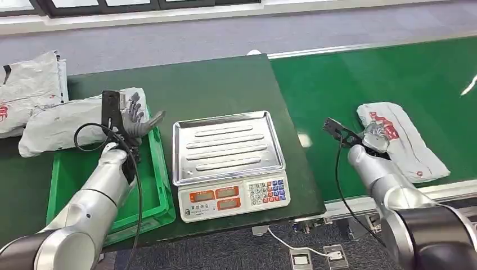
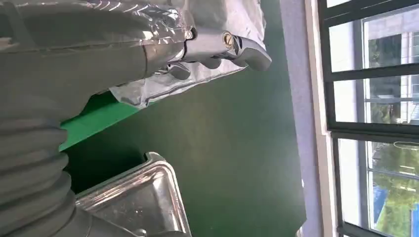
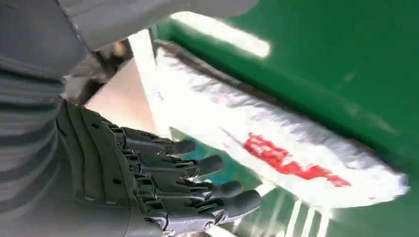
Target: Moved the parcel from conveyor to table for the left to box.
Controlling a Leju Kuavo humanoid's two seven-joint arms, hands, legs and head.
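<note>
A white parcel with red print (image 1: 406,142) lies flat on the green conveyor (image 1: 349,84) at the right. My right hand (image 1: 376,136) hovers at the parcel's near-left edge. In the right wrist view its dark fingers (image 3: 197,185) are stretched out and hold nothing, with the parcel (image 3: 296,158) just beyond them. My left hand (image 1: 136,117) is raised over the green box (image 1: 156,185), fingers spread and empty, beside a grey parcel (image 1: 67,122). The left wrist view has the fingers (image 2: 242,48) in front of that grey parcel (image 2: 197,81).
A weighing scale with a steel tray (image 1: 228,149) stands on the dark green table (image 1: 214,84) between the box and the conveyor. Another grey parcel (image 1: 28,93) lies at the far left. A cable and floor sockets (image 1: 315,256) sit below the table's front edge.
</note>
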